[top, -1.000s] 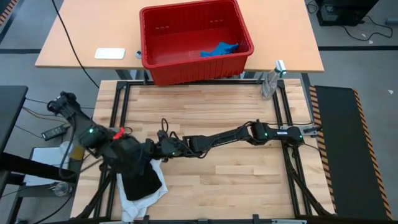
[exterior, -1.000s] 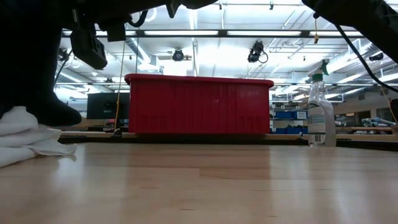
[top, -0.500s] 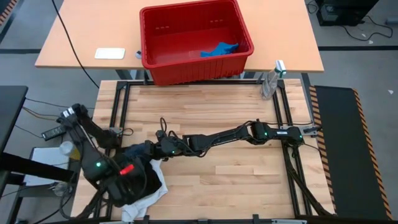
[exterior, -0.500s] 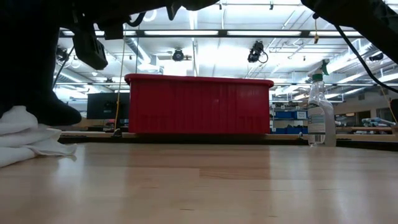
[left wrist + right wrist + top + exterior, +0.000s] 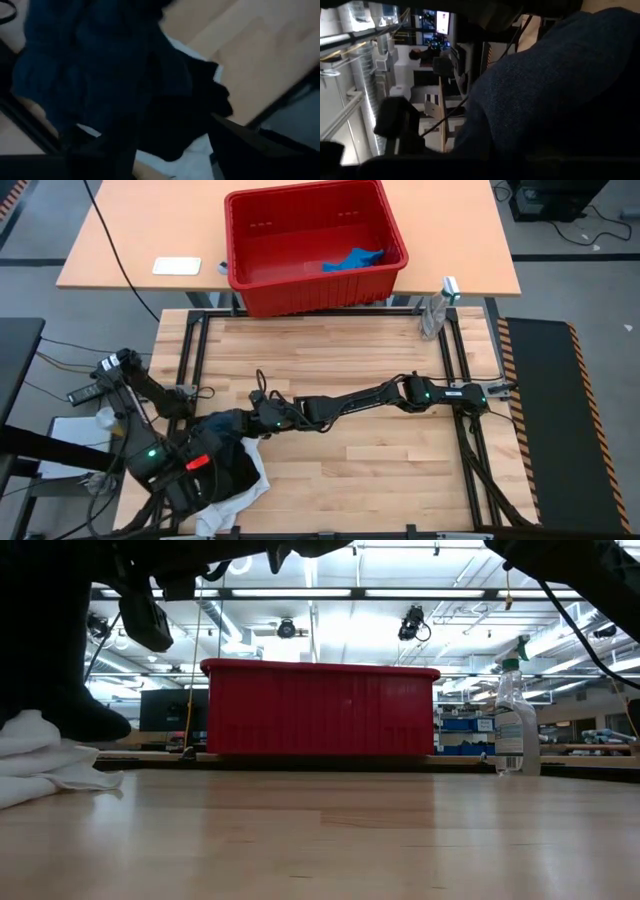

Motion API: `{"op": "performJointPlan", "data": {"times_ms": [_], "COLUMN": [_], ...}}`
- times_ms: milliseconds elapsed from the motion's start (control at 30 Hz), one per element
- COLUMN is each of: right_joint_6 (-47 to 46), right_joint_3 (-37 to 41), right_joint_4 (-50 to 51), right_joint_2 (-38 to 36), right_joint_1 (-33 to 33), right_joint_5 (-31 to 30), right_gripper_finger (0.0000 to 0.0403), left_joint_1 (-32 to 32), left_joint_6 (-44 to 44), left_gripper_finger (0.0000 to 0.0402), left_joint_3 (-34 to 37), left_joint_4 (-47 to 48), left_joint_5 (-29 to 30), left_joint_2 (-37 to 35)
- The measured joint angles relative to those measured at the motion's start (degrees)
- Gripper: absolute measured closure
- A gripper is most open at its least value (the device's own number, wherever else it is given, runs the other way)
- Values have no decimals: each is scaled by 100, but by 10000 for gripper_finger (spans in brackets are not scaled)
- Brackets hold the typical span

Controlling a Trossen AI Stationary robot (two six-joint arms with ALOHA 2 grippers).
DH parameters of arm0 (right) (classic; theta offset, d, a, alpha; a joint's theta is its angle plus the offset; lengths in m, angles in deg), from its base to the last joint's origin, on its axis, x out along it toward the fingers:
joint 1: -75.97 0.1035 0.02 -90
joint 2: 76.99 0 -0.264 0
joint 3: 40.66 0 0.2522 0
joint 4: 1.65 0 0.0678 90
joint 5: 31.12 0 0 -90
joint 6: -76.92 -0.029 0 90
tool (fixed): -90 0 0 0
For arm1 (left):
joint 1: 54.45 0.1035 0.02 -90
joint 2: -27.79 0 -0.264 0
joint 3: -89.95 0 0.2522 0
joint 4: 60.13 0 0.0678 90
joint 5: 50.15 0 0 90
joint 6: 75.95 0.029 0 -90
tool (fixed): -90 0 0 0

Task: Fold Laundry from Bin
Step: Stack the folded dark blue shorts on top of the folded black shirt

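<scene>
Navy garment (image 5: 222, 448) and white garment (image 5: 240, 492) piled at tabletop's near-left corner; right gripper (image 5: 252, 423) clamped on the navy one; left gripper (image 5: 205, 470) over pile, jaw state unclear.

Left arm folded low at the near-left table corner, left gripper (image 5: 215, 463) pointing down. Right arm stretched flat across the table, right gripper (image 5: 250, 420) closed beside it.

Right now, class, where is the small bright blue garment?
In the high view, the small bright blue garment lies inside the red bin, in its near right corner, on the far table beyond the wooden work surface.
</scene>
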Motion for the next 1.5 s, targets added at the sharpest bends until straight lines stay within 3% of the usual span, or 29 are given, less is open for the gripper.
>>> {"op": "performJointPlan", "data": {"times_ms": [200,367,533,633,700,833,1000,1200,1333,1500], "right_joint_6": [84,288,512,783,1220,2404,3133,4073,4655,4781], "right_joint_3": [0,0,-2,0,0,0,0,0,-6,-2], "right_joint_4": [49,-166,-524,-486,-514,-482,-468,221,1050,1328], "right_joint_2": [0,2,2,2,2,2,2,-185,-454,-490], "right_joint_1": [-40,-89,-192,-238,-286,-377,-359,-143,-46,49], "right_joint_5": [268,414,706,903,1201,2380,3327,3425,3326,3278], "right_gripper_finger": [374,374,375,375,375,375,375,375,375,375], "left_joint_1": [375,506,453,331,132,-347,-438,-29,-72,-188], "left_joint_6": [341,733,540,602,775,1269,2155,2964,2992,2911], "left_gripper_finger": [131,129,129,134,143,164,189,203,205,205], "left_joint_3": [2,2,-24,-339,-642,-1223,-1374,-849,-175,631], "left_joint_4": [330,283,422,393,410,394,398,384,396,357], "left_joint_5": [41,193,74,75,104,521,552,710,736,1143], "left_joint_2": [11,2,0,-5,-11,-15,-136,-624,-1229,-2090]}}
